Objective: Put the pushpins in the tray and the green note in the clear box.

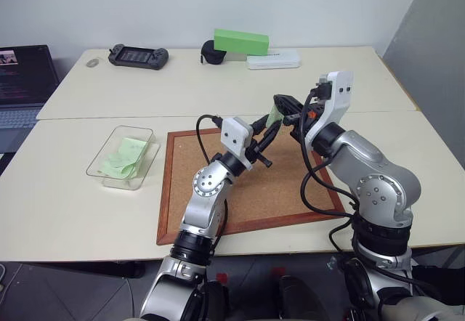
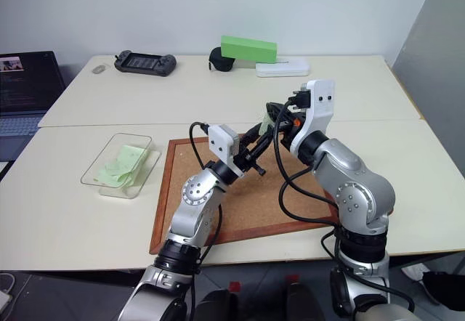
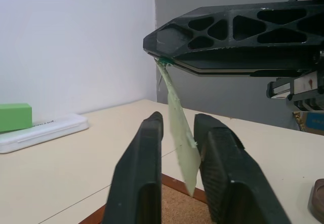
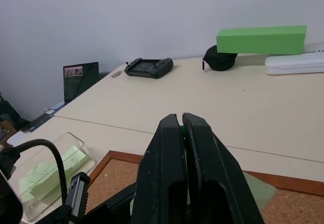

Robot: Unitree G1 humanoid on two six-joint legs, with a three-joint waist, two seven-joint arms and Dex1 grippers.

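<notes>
The green note [image 1: 274, 115] hangs in the air above the far edge of the corkboard [image 1: 276, 190], a pale green slip of paper. My right gripper [image 1: 277, 103] is shut on its upper corner. My left gripper [image 3: 178, 120] reaches up from below, one finger on each side of the hanging note [image 3: 179, 127]. A narrow gap still shows between its fingers, and the paper leans on one of them. The clear box [image 1: 123, 157] stands left of the corkboard with several pale green notes inside. A reddish-brown tray [image 3: 318, 201] edge peeks in. The pushpins are out of view.
At the table's far edge lie a bright green block [image 1: 240, 42], a white flat case [image 1: 274, 59], a black pouch [image 1: 211, 53] and a dark game controller [image 1: 138, 56]. A laptop [image 1: 22, 81] sits at the far left.
</notes>
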